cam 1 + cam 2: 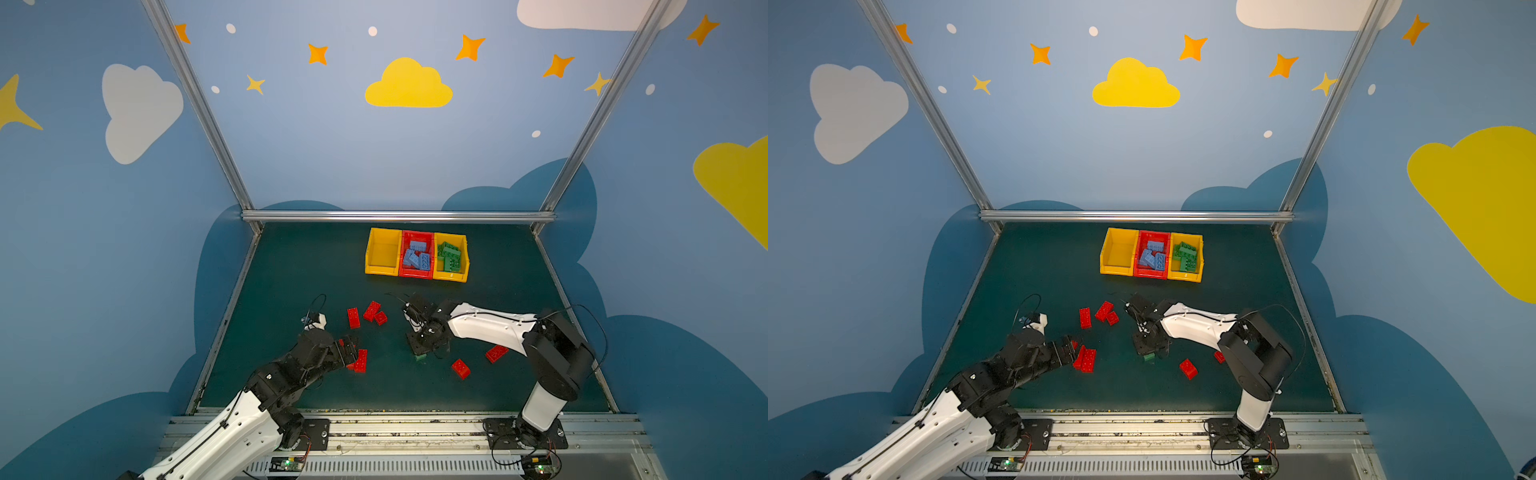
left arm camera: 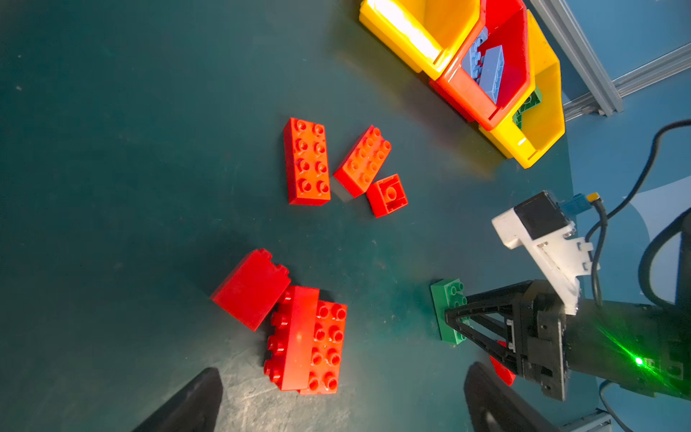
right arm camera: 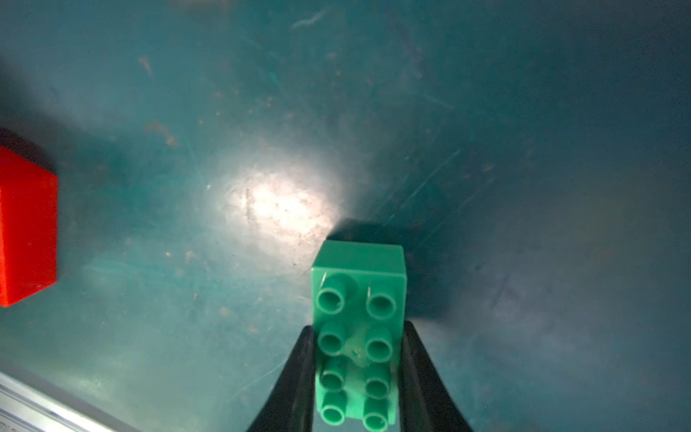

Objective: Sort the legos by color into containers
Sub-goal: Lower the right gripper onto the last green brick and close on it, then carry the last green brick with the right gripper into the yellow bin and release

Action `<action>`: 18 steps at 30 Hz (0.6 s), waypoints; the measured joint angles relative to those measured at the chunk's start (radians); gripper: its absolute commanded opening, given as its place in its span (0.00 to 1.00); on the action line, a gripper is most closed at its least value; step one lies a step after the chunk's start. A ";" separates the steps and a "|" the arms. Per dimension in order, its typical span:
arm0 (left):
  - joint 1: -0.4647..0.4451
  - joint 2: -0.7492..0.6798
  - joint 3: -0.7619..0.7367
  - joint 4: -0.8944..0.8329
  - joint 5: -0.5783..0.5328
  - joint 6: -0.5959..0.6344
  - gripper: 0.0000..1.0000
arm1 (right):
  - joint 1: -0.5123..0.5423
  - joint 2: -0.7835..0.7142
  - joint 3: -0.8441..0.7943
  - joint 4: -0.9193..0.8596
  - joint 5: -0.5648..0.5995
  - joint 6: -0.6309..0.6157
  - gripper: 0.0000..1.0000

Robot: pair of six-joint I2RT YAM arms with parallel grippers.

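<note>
No text, label, brand or number can be read anywhere. The legos (image 2: 306, 161) and bins (image 2: 547, 97) are plain moulded plastic. The walls (image 1: 291, 145) carry only painted clouds and stars, no lettering. Any print on the circuit boards (image 1: 286, 463) at the arm bases is too small to tell.
</note>
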 measured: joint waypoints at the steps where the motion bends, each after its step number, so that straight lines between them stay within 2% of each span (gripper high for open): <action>1: 0.000 0.020 0.011 0.007 0.001 0.004 1.00 | -0.019 -0.004 0.007 -0.010 0.003 -0.008 0.23; 5: 0.000 0.114 0.068 0.030 0.002 0.026 1.00 | -0.139 -0.035 0.072 -0.049 0.010 -0.046 0.23; 10: 0.006 0.285 0.155 0.098 0.007 0.058 1.00 | -0.341 -0.034 0.290 -0.070 0.043 -0.100 0.23; 13: 0.023 0.390 0.213 0.129 0.016 0.078 1.00 | -0.433 0.044 0.478 -0.077 0.059 -0.131 0.24; 18: 0.073 0.544 0.331 0.142 0.018 0.114 1.00 | -0.529 0.272 0.772 -0.098 0.063 -0.163 0.26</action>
